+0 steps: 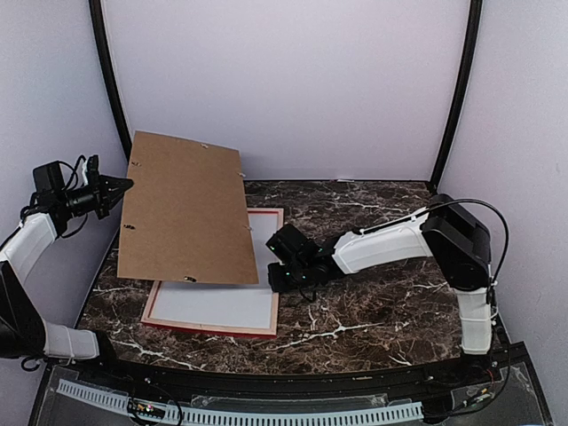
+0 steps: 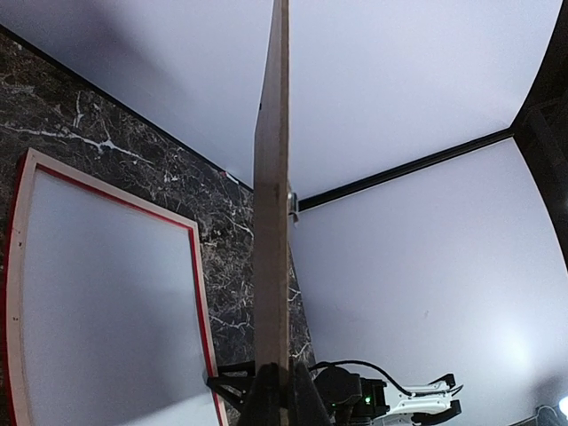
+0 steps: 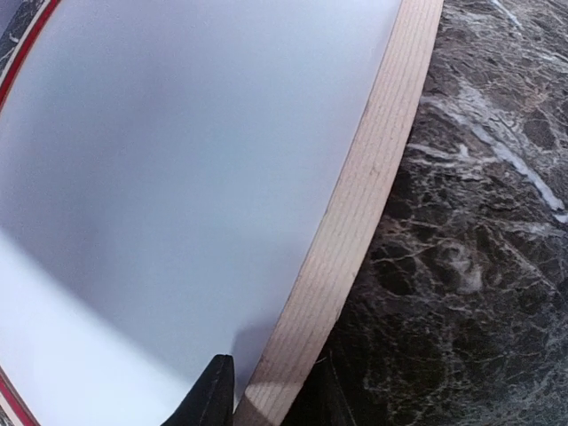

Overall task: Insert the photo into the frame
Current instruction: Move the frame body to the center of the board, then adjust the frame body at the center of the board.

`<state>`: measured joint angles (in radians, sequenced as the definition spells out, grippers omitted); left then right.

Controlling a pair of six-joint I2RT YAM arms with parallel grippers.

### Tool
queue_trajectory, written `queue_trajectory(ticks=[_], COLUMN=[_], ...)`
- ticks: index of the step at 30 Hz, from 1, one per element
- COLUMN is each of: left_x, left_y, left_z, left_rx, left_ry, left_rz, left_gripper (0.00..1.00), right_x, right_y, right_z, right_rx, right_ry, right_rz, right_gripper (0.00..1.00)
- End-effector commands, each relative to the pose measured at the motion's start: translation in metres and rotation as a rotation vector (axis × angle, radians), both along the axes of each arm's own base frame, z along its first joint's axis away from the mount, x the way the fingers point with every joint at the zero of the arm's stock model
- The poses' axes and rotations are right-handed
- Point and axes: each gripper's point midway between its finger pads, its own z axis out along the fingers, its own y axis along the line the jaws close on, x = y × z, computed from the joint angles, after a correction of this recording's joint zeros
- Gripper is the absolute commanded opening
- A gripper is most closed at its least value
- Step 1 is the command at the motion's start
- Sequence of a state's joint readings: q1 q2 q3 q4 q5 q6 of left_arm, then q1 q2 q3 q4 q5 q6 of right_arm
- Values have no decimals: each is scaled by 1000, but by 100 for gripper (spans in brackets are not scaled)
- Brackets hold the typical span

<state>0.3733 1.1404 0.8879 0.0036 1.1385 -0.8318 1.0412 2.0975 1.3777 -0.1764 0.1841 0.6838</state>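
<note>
The frame (image 1: 209, 330) lies back up on the marble table, pale wood rails with a red edge. A plain white sheet (image 1: 217, 302) fills it; it looks like the photo's white back, and no picture side shows. My left gripper (image 1: 122, 186) is shut on the left edge of the brown backing board (image 1: 186, 209) and holds it tilted above the frame. In the left wrist view the board (image 2: 271, 222) stands edge-on between my fingers. My right gripper (image 3: 271, 399) straddles the frame's right rail (image 3: 355, 222), one finger (image 3: 213, 395) on the white sheet (image 3: 177, 177).
Dark marble tabletop (image 1: 390, 293) stretches to the right of the frame. Pale walls and black corner posts (image 1: 457, 89) enclose the back. The board has small metal tabs along its edges. My right arm (image 2: 355, 390) shows beyond the board in the left wrist view.
</note>
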Motion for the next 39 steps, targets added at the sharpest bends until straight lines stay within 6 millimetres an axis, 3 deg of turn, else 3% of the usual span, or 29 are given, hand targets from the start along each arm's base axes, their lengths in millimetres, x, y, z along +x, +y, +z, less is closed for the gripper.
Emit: queue_trajectory(ticks=[1, 9, 16, 22, 26, 33, 39], left_x=[-8, -15, -24, -32, -39, -44, -48], left_y=[-4, -26, -69, -100, -116, -121, -124], left_z=[17, -10, -19, -34, -49, -64, -80], left_rx=[31, 23, -3, -43, -69, -105, -134], left_ry=[-70, -6, -1, 26, 57, 69, 93], left_rz=[-24, -61, -106, -116, -110, -61, -69], left_gripper=[0, 0, 0, 0, 0, 0, 0], right_x=[5, 5, -5, -12, -14, -12, -7], right_y=[-41, -97, -137, -144, -144, -153, -163], right_z=[-4, 5, 15, 23, 26, 43, 58], right_rx=[-44, -23, -11, 35, 50, 92, 102], right_ry=[16, 24, 22, 34, 40, 9, -23], right_rz=[-83, -195, -271, -282, -272, -264, -251], right_gripper=[31, 27, 26, 26, 33, 49, 54])
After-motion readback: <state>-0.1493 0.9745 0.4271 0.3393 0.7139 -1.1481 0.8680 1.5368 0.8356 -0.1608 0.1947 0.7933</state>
